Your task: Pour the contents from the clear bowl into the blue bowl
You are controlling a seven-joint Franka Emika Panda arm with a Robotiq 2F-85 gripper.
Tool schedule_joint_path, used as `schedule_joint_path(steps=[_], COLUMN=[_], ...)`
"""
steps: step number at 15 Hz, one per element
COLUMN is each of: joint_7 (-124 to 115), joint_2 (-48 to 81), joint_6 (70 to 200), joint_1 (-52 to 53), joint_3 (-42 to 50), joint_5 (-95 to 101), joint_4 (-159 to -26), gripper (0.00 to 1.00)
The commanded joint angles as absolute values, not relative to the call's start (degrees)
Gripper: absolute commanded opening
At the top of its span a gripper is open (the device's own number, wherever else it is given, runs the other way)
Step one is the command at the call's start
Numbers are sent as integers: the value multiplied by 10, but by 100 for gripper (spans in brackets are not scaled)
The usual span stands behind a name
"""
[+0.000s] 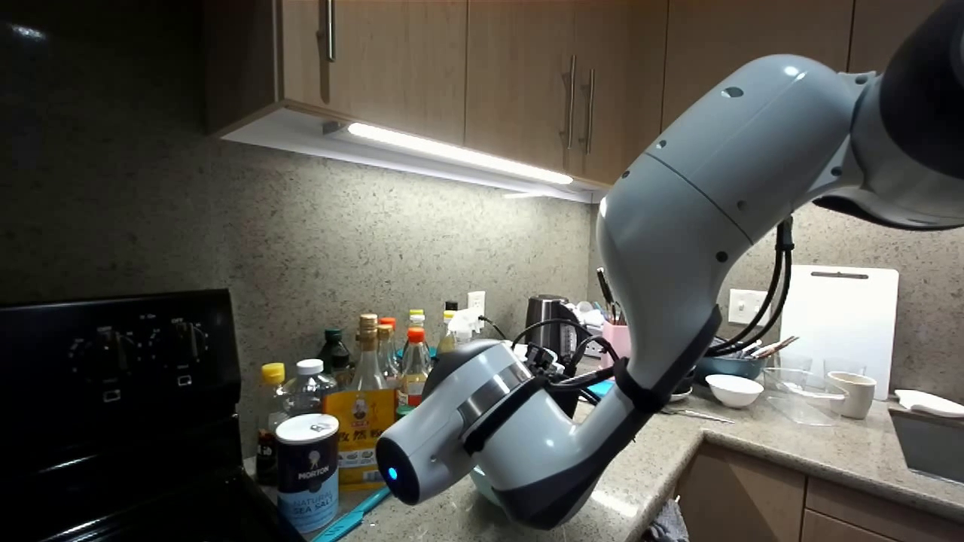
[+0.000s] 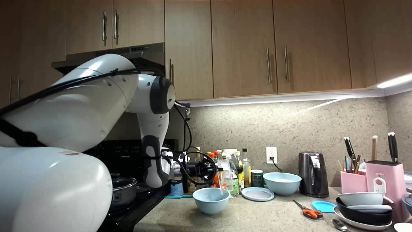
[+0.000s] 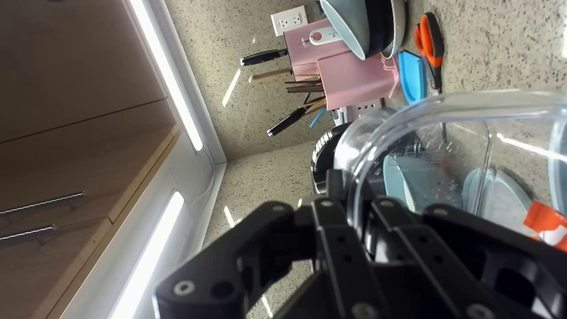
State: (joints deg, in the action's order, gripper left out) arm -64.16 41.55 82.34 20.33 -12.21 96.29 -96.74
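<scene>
My gripper (image 2: pixel 220 169) is shut on the rim of the clear bowl (image 2: pixel 228 177). In the wrist view my fingers (image 3: pixel 353 190) pinch the wall of the clear bowl (image 3: pixel 443 133), which is tipped on its side with droplets on it. The clear bowl hangs above the right part of the blue bowl (image 2: pixel 211 200), which stands upright on the counter. A thin pale streak runs from the clear bowl down towards the blue bowl. An orange patch (image 3: pixel 547 223) shows near the clear bowl; I cannot tell if it is inside. An exterior view shows only a sliver of the blue bowl (image 1: pixel 484 484).
Bottles (image 2: pixel 238 170) stand close behind the blue bowl. A second light-blue bowl (image 2: pixel 282 183), a light-blue plate (image 2: pixel 257 194), a kettle (image 2: pixel 313 174) and scissors (image 2: pixel 309 211) are to the right. The stove (image 2: pixel 128 206) with a pot is at the left.
</scene>
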Motion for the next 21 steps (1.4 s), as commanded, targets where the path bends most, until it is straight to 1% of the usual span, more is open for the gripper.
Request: schedule_joint_path(steps=[1, 4, 7, 15, 21], joint_7=[-631, -627, -624, -637, -639], joint_2=[438, 463, 477, 473, 469], joint_6=[754, 687, 657, 634, 634], joint_1=[235, 257, 263, 263, 243], joint_3=[-107, -101, -106, -100, -111], joint_5=[985, 1003, 1015, 1061, 1049], joint_4=[-966, -965, -965, -980, -973], gripper=[3, 3, 3, 4, 3])
